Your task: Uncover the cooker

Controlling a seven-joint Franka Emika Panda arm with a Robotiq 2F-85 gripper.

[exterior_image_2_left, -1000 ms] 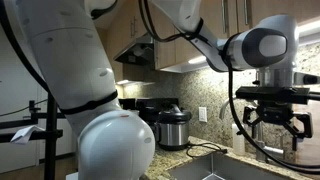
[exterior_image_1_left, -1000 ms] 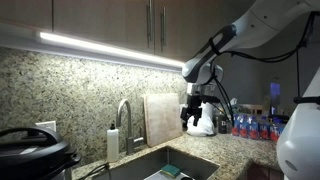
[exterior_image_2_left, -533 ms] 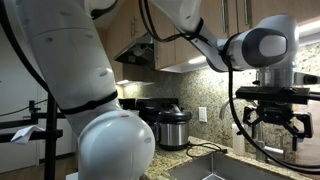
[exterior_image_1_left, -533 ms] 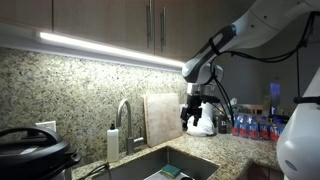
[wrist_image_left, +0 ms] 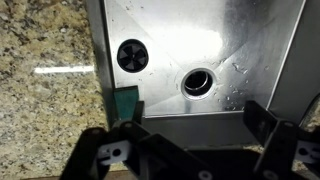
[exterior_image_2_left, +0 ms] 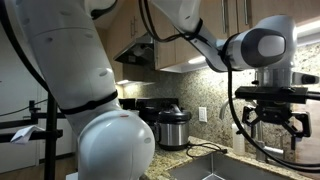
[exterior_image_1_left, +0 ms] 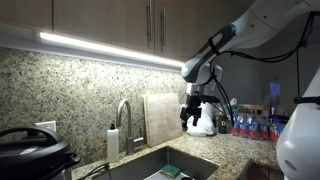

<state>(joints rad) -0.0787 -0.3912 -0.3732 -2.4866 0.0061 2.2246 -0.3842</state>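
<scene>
tool (exterior_image_1_left: 194, 124), spread and empty over the sink (wrist_image_left: 230, 40), hangs well apart from the cooker (exterior_image_1_left: 32, 150) at left; best approach is centred above its lid.

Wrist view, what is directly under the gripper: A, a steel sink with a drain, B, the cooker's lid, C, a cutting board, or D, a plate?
A: the gripper hangs open over the steel sink, with its drain in plain sight.
</scene>
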